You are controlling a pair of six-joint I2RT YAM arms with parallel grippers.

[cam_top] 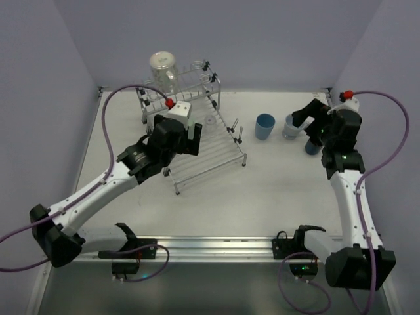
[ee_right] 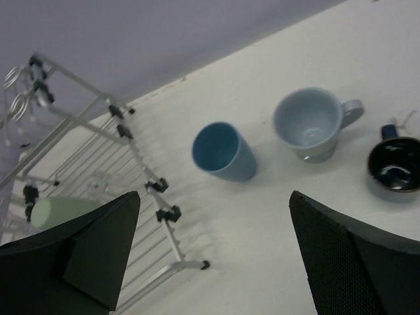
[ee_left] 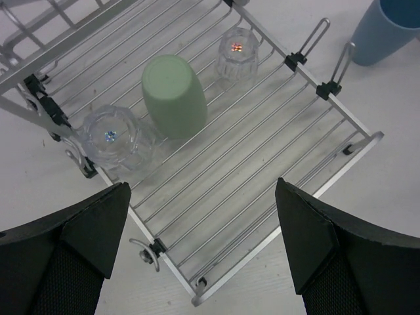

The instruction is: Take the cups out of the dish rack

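The silver wire dish rack (cam_top: 216,154) sits left of centre. In the left wrist view the rack (ee_left: 275,151) holds a pale green tumbler (ee_left: 174,95) bottom-up, a wide clear glass (ee_left: 118,138) at its left edge and a small clear glass (ee_left: 237,52) farther back. My left gripper (cam_top: 190,141) hovers above the rack, open and empty (ee_left: 202,197). A light blue tumbler (cam_top: 265,126), a pale grey mug (cam_top: 290,128) and a dark blue mug (cam_top: 312,146) stand on the table at right. My right gripper (cam_top: 305,125) is open and empty (ee_right: 215,203) above them.
A tall clear glass (cam_top: 162,65) shows at the rack's back rail, with coiled wire loops (cam_top: 205,73) beside it. Pale walls close in the table on three sides. The right wrist view shows the tumbler (ee_right: 223,152), grey mug (ee_right: 312,123) and dark mug (ee_right: 394,165) upright.
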